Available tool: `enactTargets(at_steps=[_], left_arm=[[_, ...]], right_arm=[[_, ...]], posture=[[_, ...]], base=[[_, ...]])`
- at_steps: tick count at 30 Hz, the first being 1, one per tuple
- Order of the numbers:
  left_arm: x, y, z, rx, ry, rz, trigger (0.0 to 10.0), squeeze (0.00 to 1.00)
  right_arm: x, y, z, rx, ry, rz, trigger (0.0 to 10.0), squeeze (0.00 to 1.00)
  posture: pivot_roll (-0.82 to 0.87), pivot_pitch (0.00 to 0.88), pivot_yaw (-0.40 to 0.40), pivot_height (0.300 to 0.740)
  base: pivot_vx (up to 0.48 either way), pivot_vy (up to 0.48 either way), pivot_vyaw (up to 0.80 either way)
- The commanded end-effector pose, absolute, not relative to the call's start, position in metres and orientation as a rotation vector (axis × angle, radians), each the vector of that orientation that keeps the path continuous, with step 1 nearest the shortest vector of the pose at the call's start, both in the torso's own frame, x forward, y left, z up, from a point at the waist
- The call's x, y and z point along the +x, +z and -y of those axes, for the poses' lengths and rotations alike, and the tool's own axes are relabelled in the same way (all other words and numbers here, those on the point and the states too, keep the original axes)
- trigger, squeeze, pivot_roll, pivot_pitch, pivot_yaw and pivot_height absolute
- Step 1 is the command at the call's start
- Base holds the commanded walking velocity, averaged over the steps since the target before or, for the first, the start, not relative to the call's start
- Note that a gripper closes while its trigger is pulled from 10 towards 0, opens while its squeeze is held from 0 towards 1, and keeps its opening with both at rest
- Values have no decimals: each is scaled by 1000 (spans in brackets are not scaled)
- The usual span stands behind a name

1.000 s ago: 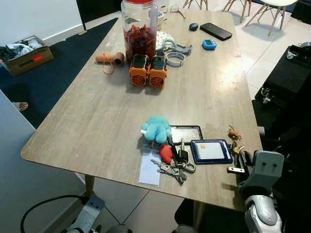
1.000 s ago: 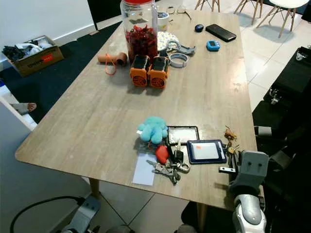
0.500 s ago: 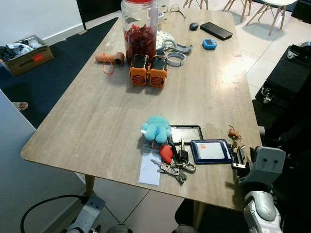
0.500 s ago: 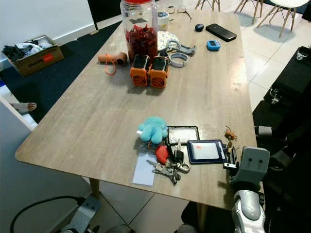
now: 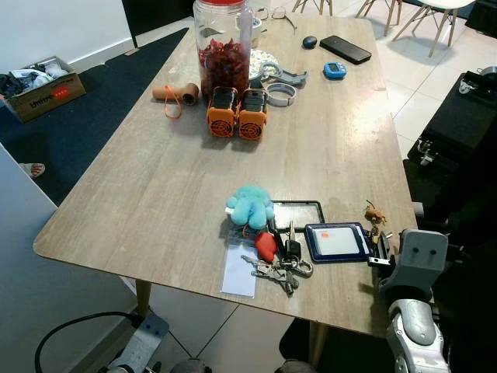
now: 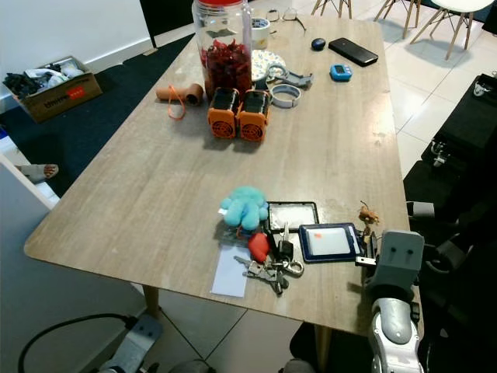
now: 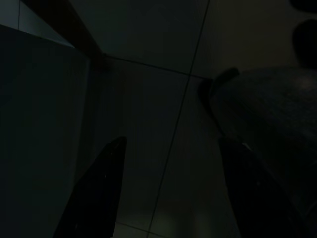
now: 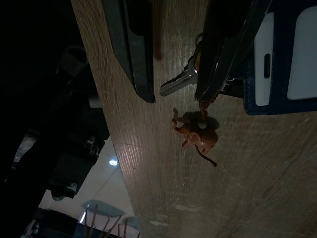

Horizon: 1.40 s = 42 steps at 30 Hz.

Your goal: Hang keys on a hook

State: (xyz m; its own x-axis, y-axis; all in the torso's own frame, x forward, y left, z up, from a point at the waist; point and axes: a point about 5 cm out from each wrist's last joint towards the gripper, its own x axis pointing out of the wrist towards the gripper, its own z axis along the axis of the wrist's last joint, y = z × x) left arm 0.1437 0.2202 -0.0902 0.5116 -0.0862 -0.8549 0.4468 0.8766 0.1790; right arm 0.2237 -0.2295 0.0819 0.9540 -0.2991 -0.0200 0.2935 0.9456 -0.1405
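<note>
A small silver key (image 8: 178, 83) with a brown animal charm (image 5: 374, 211) lies at the table's right edge, beside a blue card holder (image 5: 336, 242). My right gripper (image 8: 174, 95) is open just above the table, its fingers on either side of this key, and the charm (image 8: 195, 134) sits just past the tips. From the head, that gripper (image 5: 380, 250) is at the table's near right corner. A second key bunch (image 5: 276, 264) with a red fob and a blue plush (image 5: 249, 204) lies near the front edge. My left gripper (image 7: 173, 141) hangs open over dark floor.
A white card (image 5: 239, 272) and a black-framed card (image 5: 297, 214) lie by the key bunch. Further back stand two orange fans (image 5: 237, 113), a large jar (image 5: 224, 47), tape rolls, a phone (image 5: 345, 49). A black case (image 5: 466, 116) stands on the tiled floor to the right.
My right gripper has moved forward along the table's right edge, closer to the small key and its charm. The things on the table have not moved.
</note>
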Motion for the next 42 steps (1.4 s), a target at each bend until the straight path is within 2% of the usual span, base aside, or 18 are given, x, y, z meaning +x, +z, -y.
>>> enactTargets(at_steps=[1, 17, 20, 26, 42], left_arm=[[138, -91, -225, 425, -329, -1015, 10000, 55], [139, -91, -226, 447, -336, -1019, 10000, 55], [139, -91, -226, 448, -333, -1017, 10000, 63], [139, -91, -226, 449, -333, -1017, 10000, 59], [137, -92, -227, 454, -332, -1020, 10000, 59]], right_arm=[[221, 72, 231, -140, -308, -93, 10000, 0], [223, 65, 230, -221, -286, -130, 10000, 0], [224, 66, 230, -173, -289, -116, 10000, 0], [227, 62, 214, 40, -203, -128, 10000, 0], [226, 58, 208, 98, -172, -162, 10000, 0]], posture=[[42, 113, 6, 740], [41, 123, 5, 740], [42, 123, 5, 740], [39, 124, 7, 740], [39, 127, 7, 740]], base=[[0, 0, 0], [0, 0, 0], [0, 0, 0], [0, 0, 0], [0, 0, 0]])
